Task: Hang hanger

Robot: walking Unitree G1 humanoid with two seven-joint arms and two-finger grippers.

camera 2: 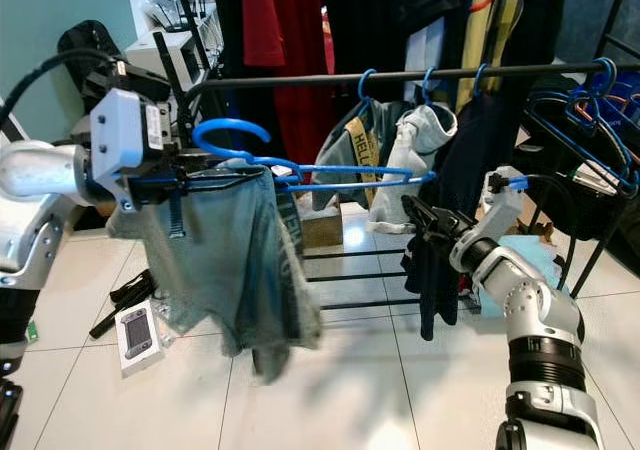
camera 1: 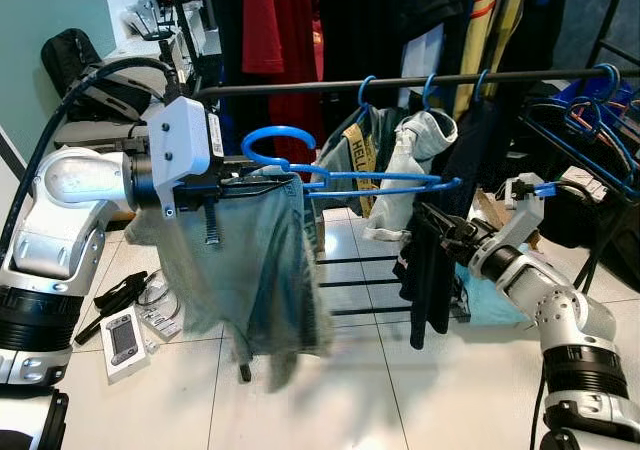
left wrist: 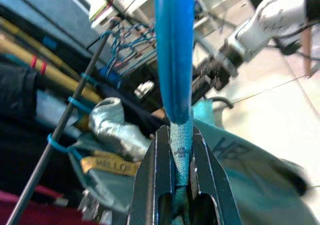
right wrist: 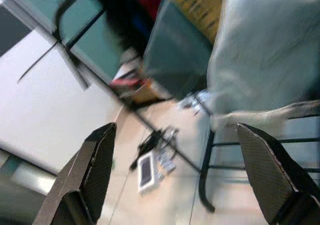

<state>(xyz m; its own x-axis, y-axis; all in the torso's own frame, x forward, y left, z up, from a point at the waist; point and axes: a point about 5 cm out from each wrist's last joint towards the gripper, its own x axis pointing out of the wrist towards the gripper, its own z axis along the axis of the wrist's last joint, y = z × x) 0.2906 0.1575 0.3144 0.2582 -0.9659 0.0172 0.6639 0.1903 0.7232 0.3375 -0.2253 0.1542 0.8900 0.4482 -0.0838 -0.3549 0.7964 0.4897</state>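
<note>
The left gripper (left wrist: pixel 181 157) clamps the blue hanger (camera 1: pixel 375 180) carrying teal shorts (camera 1: pixel 250 260), below the rail (camera 1: pixel 400 80). The right gripper (right wrist: pixel 175 175) is spread wide, empty.

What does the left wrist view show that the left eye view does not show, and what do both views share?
Left wrist view: the left gripper's fingers shut on the blue hanger and cloth, seen close up. Left eye view: the hanger's hook below the rail, unhung, the jeans draped from it, and a device on the floor. Both: the right gripper, the rail and the hung grey garment.
</note>
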